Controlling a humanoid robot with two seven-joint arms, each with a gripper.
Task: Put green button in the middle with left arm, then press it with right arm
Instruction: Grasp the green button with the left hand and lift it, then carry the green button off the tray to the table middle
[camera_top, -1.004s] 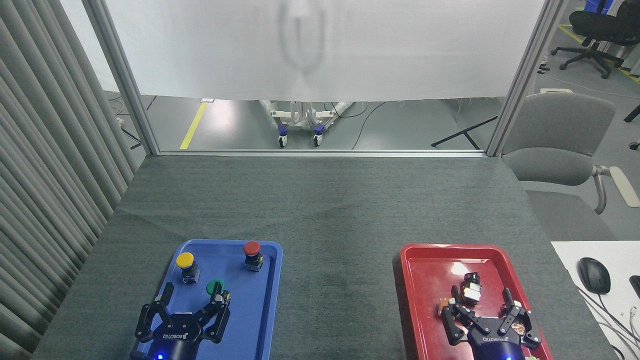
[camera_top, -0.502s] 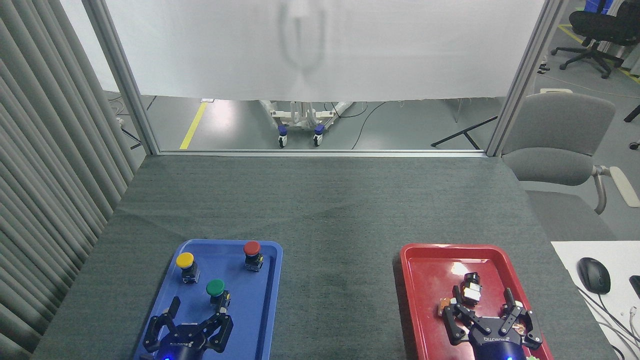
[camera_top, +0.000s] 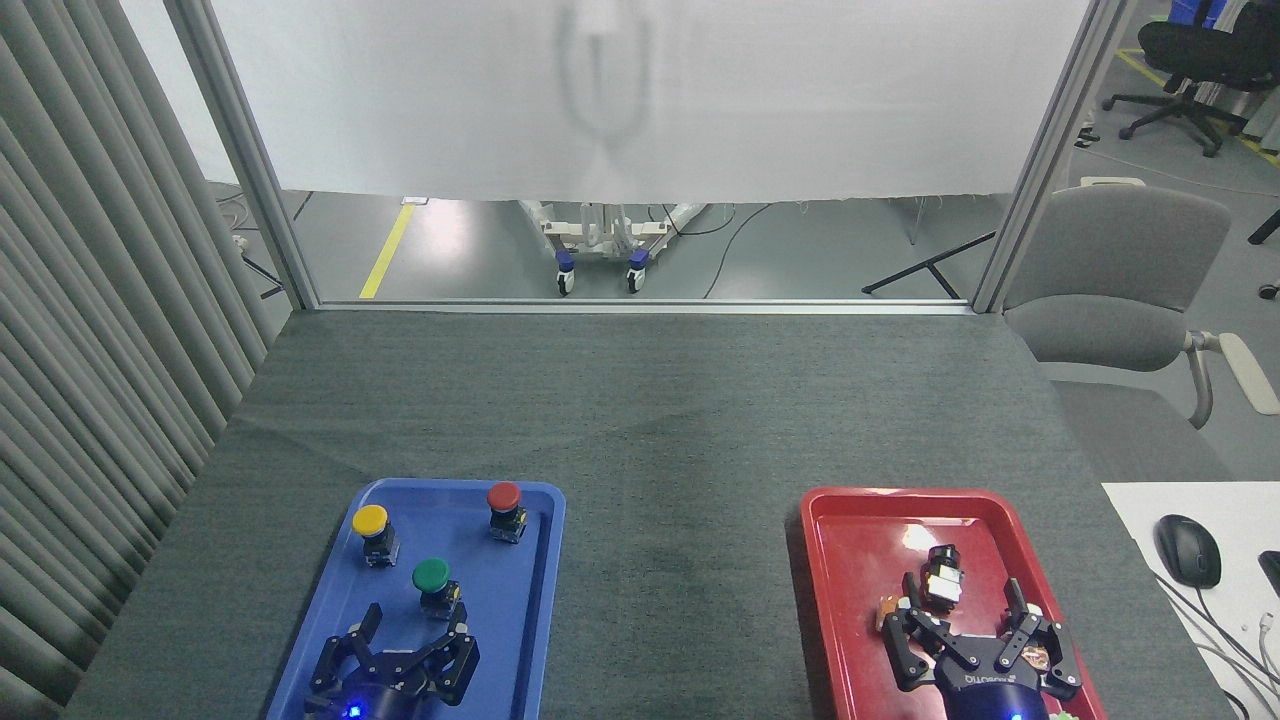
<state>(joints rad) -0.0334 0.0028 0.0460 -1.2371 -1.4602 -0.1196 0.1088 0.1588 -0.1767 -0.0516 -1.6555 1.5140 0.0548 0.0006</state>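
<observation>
You see the green button (camera_top: 431, 577) upright in the blue tray (camera_top: 520, 640), just beyond your empty, wide-spread left pincer (camera_top: 415, 625); right pincer (camera_top: 965, 600) likewise wide over the red tray (camera_top: 850, 600).

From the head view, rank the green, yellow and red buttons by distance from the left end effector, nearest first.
From the left end effector:
1. Green button, just ahead, mid blue tray.
2. Yellow button, far-left of the tray.
3. Red button, far-right corner, slightly farther than yellow.
</observation>
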